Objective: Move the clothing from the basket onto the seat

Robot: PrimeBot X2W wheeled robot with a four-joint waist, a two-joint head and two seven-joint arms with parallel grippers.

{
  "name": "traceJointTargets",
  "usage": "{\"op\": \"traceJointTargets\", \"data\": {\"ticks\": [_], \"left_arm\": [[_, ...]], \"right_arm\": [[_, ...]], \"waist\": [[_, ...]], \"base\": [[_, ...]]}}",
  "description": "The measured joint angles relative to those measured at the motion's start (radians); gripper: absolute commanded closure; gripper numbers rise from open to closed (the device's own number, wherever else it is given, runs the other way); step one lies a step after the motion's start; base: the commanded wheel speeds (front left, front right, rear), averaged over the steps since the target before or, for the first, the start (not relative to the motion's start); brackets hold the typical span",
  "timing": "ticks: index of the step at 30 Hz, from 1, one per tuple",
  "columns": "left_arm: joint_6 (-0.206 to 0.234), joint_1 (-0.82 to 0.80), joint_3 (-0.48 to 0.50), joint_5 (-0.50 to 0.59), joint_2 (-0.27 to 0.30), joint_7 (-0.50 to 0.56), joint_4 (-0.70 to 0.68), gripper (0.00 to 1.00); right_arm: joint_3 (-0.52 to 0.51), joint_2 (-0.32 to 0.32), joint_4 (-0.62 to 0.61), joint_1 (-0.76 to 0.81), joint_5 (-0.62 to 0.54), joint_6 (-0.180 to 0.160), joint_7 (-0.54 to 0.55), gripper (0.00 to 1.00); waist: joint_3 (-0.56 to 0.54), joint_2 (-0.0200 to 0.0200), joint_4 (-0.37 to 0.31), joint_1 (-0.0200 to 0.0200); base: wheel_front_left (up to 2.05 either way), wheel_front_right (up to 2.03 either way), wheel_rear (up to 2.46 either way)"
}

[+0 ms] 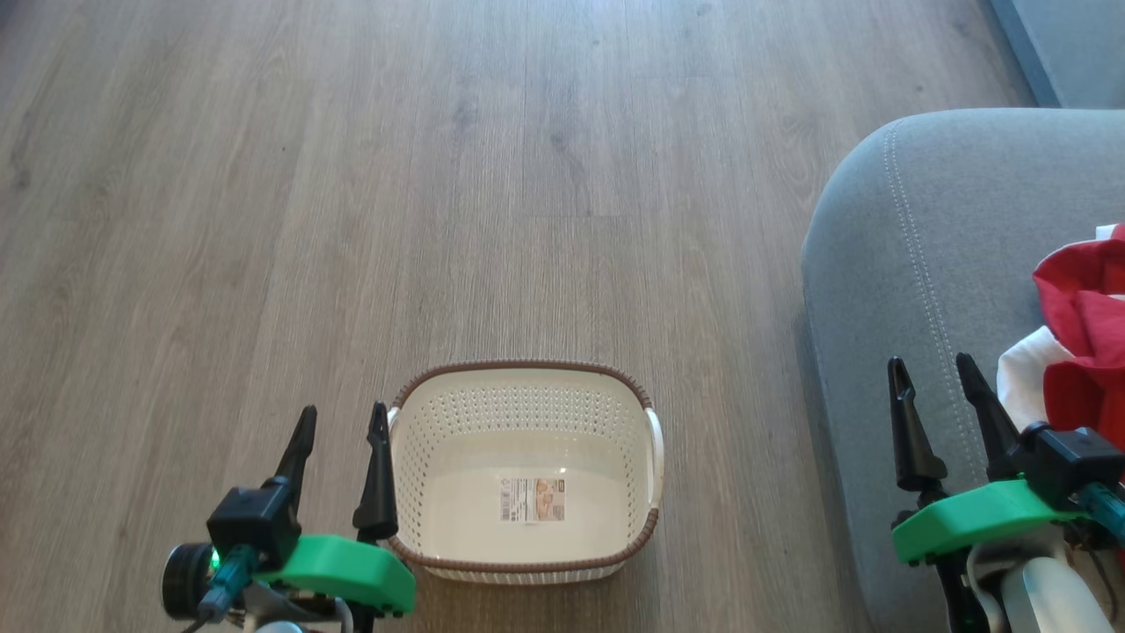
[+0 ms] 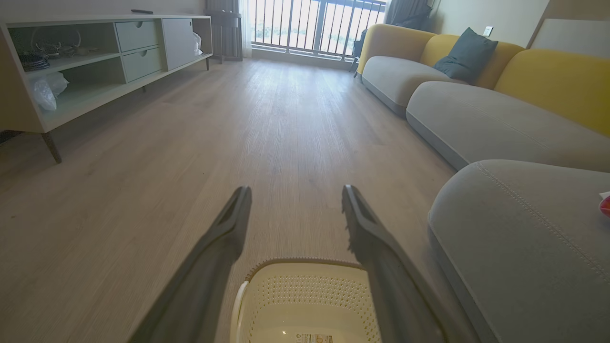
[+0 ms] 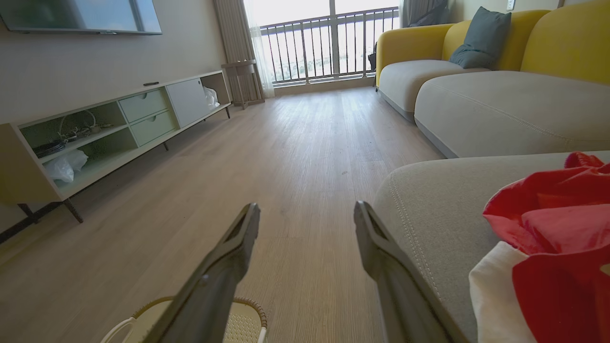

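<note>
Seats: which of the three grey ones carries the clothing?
The nearest seat, with pale stitching, right of the basket: red and white clothing lies on it. The other two seats sit farther off, toward the window.

The basket is cream-white, dotted with small holes and rimmed in brown weave. The clothing is bright red, beside a plain white cloth. The seat is grey with pale stitching, and the floor is grey-brown wood grain. My left pincer and right pincer are black on green mounts.
</note>
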Motion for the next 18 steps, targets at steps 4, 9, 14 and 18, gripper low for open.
{"op": "traceJointTargets", "data": {"ticks": [4, 9, 14, 18], "left_arm": [[-0.004, 0.000, -0.002, 0.000, 0.001, 0.000, 0.012, 1.00], [-0.003, 0.033, -0.003, -0.006, 0.002, 0.002, 0.088, 1.00], [-0.012, 0.039, -0.002, -0.067, 0.004, 0.014, 0.091, 1.00], [-0.021, 0.039, -0.001, -0.112, 0.005, 0.024, 0.091, 1.00]], "right_arm": [[0.001, 0.001, 0.015, 0.001, 0.000, -0.001, 0.000, 1.00], [0.007, 0.010, 0.087, 0.043, 0.007, -0.001, 0.006, 1.00], [0.005, 0.013, 0.091, 0.047, 0.059, -0.001, 0.020, 1.00], [0.002, 0.016, 0.090, 0.046, 0.100, -0.001, 0.030, 1.00]], "waist": [[0.002, 0.0000, 0.000, 0.0000], [0.002, 0.0000, -0.001, 0.0000], [0.002, 0.0000, -0.003, 0.0000], [0.001, 0.0000, -0.004, 0.0000]], "base": [[0.00, 0.00, 0.00], [0.00, 0.00, 0.00], [0.00, 0.00, 0.00], [0.00, 0.00, 0.00]]}}
